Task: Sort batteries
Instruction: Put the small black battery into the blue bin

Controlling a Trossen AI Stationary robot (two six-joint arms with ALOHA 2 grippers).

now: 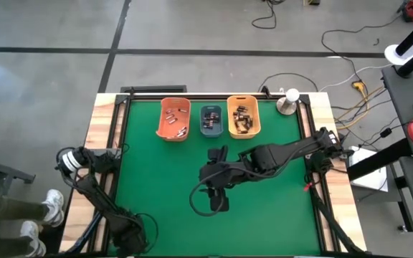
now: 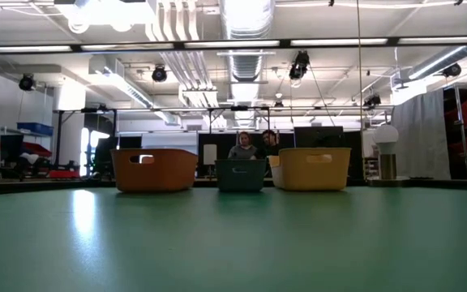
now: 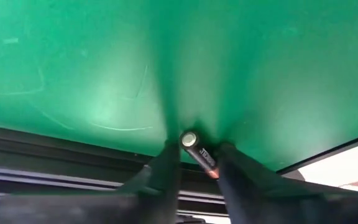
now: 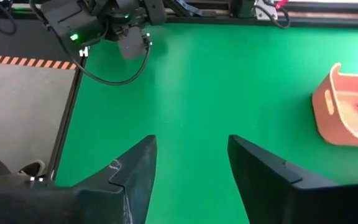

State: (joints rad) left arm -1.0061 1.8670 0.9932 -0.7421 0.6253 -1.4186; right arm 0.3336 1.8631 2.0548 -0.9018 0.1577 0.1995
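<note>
Left arm folded low at worktop's near-left corner, left hand (image 3: 197,163) clamped on battery (image 3: 198,153). Right arm stretched across centre from right edge, right hand (image 4: 191,163) fingers spread apart.

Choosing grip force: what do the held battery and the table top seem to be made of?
The battery in the left gripper looks metal: shiny silvery end cap, dark printed wrap. The table top looks like a smooth green mat, faintly scratched with a soft sheen.
</note>
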